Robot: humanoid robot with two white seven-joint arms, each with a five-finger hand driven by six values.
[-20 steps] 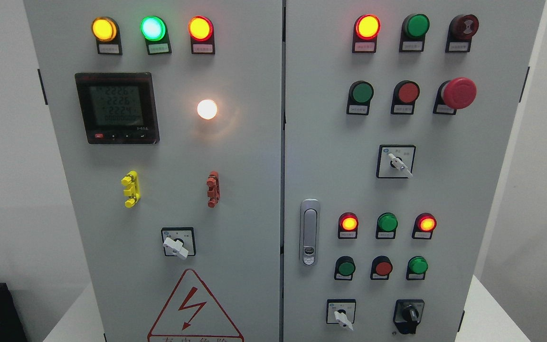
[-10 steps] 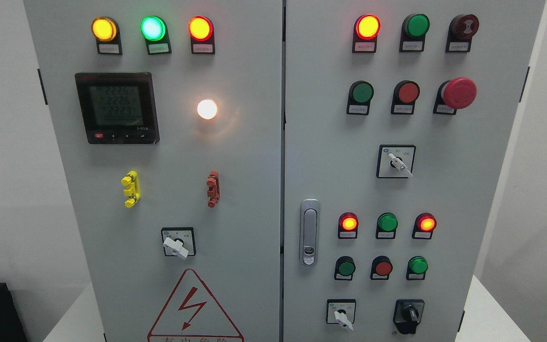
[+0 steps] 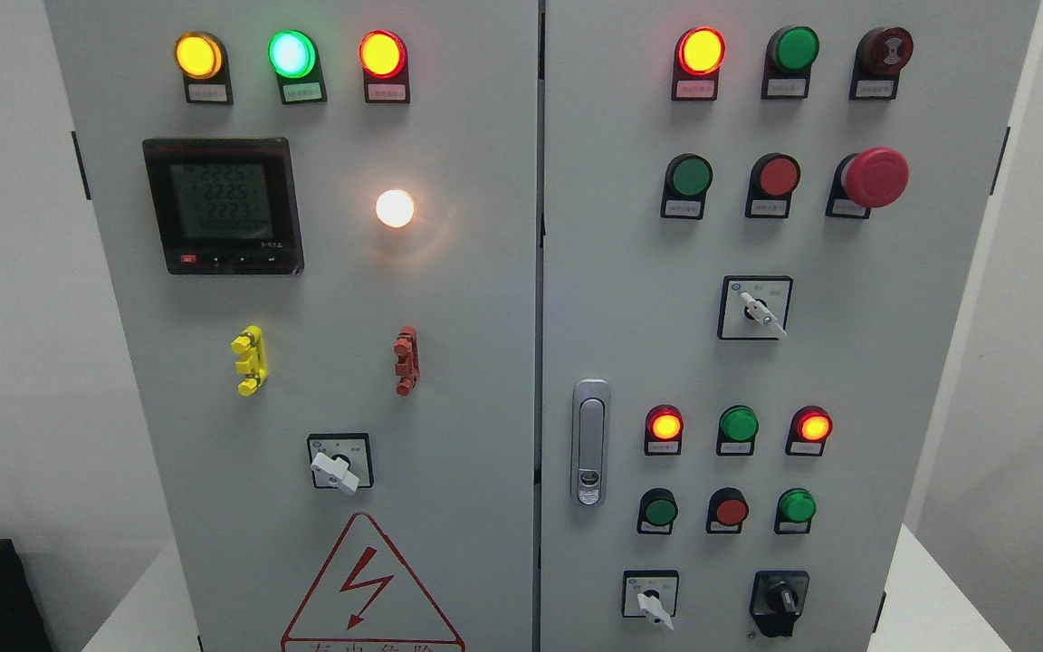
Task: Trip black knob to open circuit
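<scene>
Neither robot hand is showing in the head view, so their opening and grip cannot be told. The black knob (image 3: pixel 780 600) is sitting untouched at the lower right of the grey cabinet (image 3: pixel 485 299), right of a white-handled selector (image 3: pixel 651 601). Above it, red lamps (image 3: pixel 665 425) are glowing, and higher up the red mushroom button (image 3: pixel 875 177) is jutting out.

1. Black knob (image 3: pixel 779 600), lower right of cabinet door (image 3: pixel 847 362): front unobstructed.
2. White selector switch (image 3: pixel 651 602) just left of it; bare panel between.
3. Green button (image 3: pixel 796 507) above, apart.
4. Door handle (image 3: pixel 589 442) far left.
</scene>
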